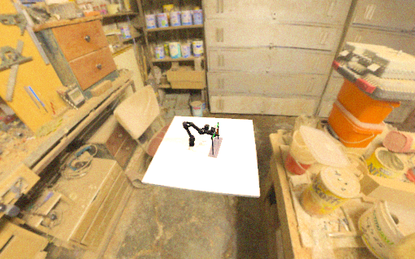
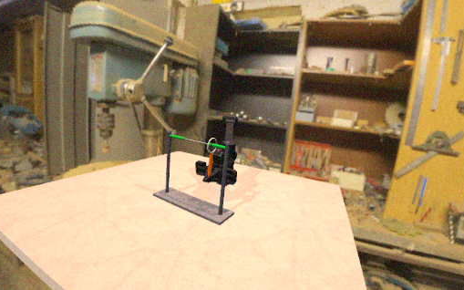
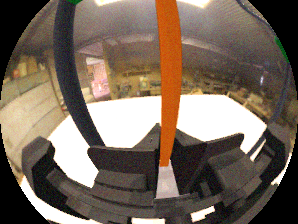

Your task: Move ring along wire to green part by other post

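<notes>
The ring (image 2: 211, 145) is around the wire at the inner end of the right green part (image 2: 220, 146) in the exterior view, close to where the thin grey part (image 2: 195, 140) starts. Whether it touches the wire is too small to tell. Its orange handle (image 2: 211, 163) (image 3: 171, 65) hangs down, nearly upright. My gripper (image 2: 210, 173) (image 3: 161, 126) is shut on the handle's lower end, below the wire. The right post (image 2: 223, 182) stands close beside the gripper. The other green part (image 2: 177, 137) is by the left post (image 2: 168, 164).
Both posts rise from a grey base plate (image 2: 189, 203) (image 1: 214, 153) on the white table (image 1: 205, 175). The arm (image 1: 197, 129) reaches in from the left in the top view. In the wrist view, one post (image 3: 65, 75) is at the left, the other (image 3: 283, 95) at the far right.
</notes>
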Motion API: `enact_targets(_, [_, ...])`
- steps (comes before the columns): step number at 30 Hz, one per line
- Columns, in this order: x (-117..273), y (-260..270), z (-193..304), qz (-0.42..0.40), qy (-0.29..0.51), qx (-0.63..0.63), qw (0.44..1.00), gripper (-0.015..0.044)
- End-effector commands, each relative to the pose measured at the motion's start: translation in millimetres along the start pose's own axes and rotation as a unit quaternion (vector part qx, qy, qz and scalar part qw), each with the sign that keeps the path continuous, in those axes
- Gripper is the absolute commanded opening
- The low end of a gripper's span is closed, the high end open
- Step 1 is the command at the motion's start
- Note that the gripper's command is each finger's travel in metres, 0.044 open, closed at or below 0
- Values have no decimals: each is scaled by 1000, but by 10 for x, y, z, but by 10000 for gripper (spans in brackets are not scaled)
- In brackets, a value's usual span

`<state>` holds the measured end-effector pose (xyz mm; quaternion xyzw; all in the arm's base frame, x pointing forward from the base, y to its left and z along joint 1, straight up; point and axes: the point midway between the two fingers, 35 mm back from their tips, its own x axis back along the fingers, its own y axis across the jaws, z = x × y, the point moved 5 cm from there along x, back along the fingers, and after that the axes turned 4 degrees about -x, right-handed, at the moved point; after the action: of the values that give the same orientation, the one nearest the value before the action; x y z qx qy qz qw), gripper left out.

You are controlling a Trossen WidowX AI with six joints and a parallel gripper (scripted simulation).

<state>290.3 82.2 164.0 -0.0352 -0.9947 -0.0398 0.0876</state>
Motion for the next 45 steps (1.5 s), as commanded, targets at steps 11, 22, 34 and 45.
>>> enact_targets(11, [-40, 25, 134, 0, -4, -4, 1000, -150])
enact_targets(22, [-45, 22, 172, 0, -3, -3, 1000, -150])
enact_targets(34, [-45, 22, 172, 0, -3, -3, 1000, -150])
enact_targets(45, [-49, 28, 165, -2, -3, -2, 1000, -19])
